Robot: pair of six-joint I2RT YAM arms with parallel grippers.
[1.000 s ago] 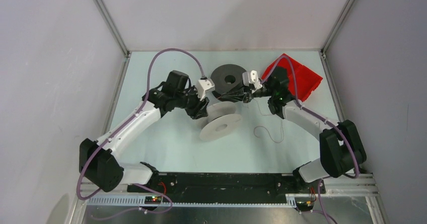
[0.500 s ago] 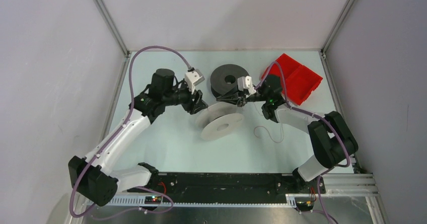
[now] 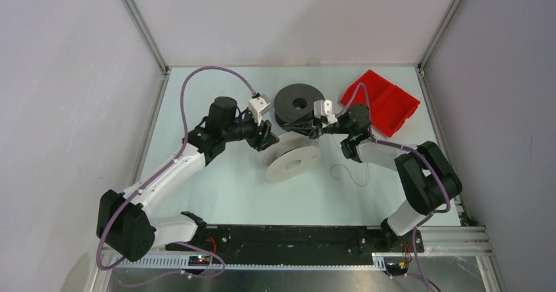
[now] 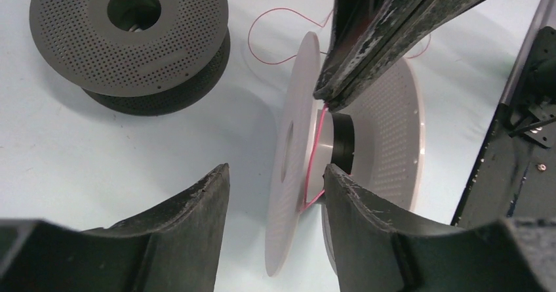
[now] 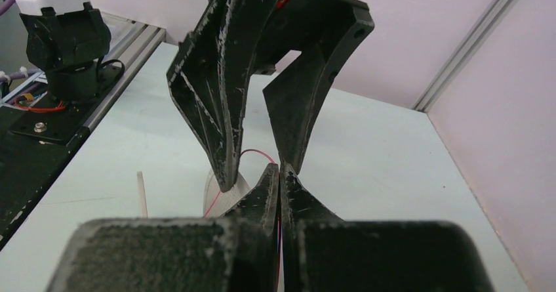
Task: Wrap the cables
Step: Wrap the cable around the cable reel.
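The white spool (image 3: 293, 157) stands tilted on edge mid-table. The dark grey spool (image 3: 299, 103) lies flat behind it. My left gripper (image 3: 271, 138) is open and straddles the white spool's far flange, with one finger in the gap between the flanges. My right gripper (image 3: 309, 130) is shut on a thin pink-red cable (image 4: 317, 149) that runs from its tips down to the spool's black hub (image 4: 341, 141). In the right wrist view the shut gripper (image 5: 280, 170) pinches the cable (image 5: 259, 153) just below the left gripper's open fingers (image 5: 219, 108). A loose loop of cable (image 3: 332, 170) lies on the table to the right.
A red bin (image 3: 382, 102) sits at the back right corner. The enclosure walls and metal frame close in the table on three sides. A black base rail (image 3: 295, 236) runs along the near edge.
My left gripper drew back to the left, then came back onto the white spool's flange. The spool shifted slightly right. My right gripper moved a little left, still shut on the cable.
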